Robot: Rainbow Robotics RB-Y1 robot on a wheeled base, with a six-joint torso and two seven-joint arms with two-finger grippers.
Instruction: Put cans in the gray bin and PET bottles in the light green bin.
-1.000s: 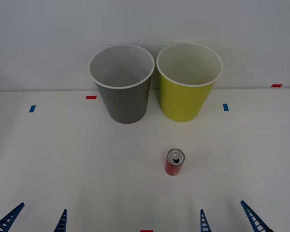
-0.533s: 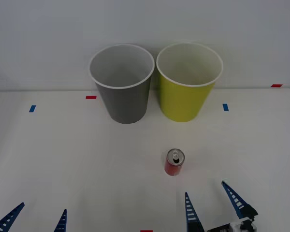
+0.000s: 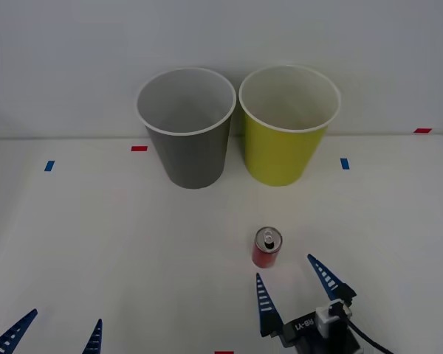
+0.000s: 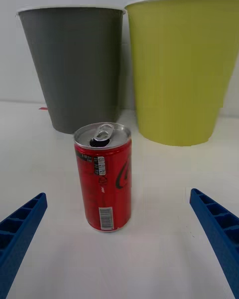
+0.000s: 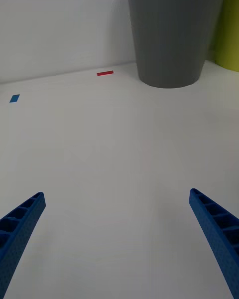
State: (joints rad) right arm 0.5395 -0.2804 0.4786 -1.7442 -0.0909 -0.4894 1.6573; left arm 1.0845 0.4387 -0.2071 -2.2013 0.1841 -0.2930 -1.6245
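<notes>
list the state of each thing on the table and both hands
red can: upright, tab end up, opened, free on the table
gray bin: upright, nothing seen inside
light green bin: upright, nothing seen inside
right hand: open, just short of the can
left hand: open, raised at the table's near edge

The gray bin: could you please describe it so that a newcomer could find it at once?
At the far side of the white table, near the wall, two tall tapered bins stand side by side. The gray bin is on the robot's left; unlike its yellow-green neighbour, its outside is dark gray.
</notes>
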